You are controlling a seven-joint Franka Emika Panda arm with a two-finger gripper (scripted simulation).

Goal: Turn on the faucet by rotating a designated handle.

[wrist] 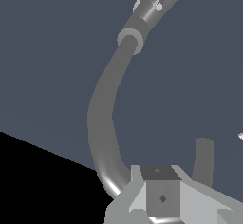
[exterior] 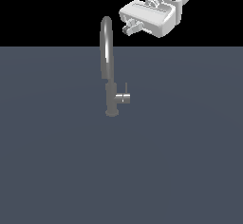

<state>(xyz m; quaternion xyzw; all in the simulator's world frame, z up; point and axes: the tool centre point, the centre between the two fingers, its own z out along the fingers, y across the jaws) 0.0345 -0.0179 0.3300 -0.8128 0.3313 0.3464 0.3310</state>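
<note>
The faucet (exterior: 107, 52) stands upright on the dark floor, a slim grey tap with a tall arched spout and a short base. Its handle (exterior: 124, 98) is a short stub on the exterior view's right of the body, with a thin pin pointing up. My gripper (exterior: 129, 28) hovers high, just to the exterior view's right of the arch top and apart from it, far above the handle. Its fingers look pressed together with nothing between them. In the wrist view the spout (wrist: 102, 118) curves away beneath the gripper (wrist: 161, 192), and the handle (wrist: 138, 3) barely peeks past the body.
A flat dark grey-blue floor (exterior: 180, 161) lies all around the faucet. Behind it the background is black. No other objects show.
</note>
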